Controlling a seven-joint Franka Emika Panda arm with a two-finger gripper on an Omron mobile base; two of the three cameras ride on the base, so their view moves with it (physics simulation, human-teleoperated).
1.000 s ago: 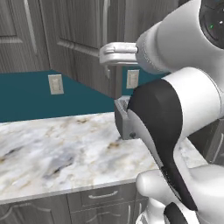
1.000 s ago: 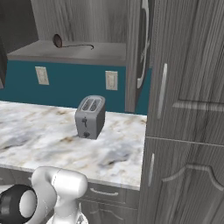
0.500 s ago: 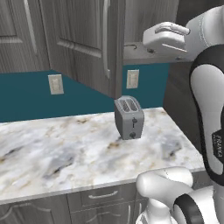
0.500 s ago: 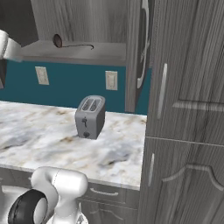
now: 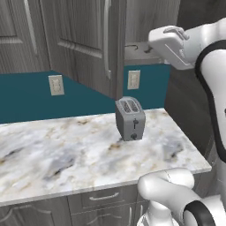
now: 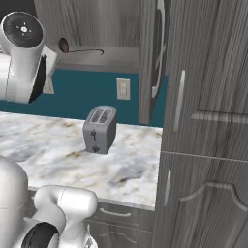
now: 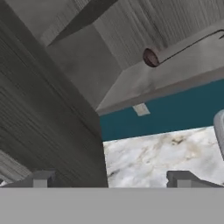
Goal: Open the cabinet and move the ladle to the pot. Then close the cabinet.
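Grey two-slot toaster (image 5: 129,118) upright on marble counter (image 5: 66,154), below and ahead of the end effector. Two wall outlets (image 5: 56,84) on teal backsplash (image 5: 26,95) behind it; drawer fronts (image 5: 101,198) under the counter edge

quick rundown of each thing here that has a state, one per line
cabinet: door swung open, shelf exposed
ladle: lying on the cabinet shelf, untouched
gripper: open, holding nothing, aimed toward the shelf
toaster: upright on the counter, slots empty
drawer: shut
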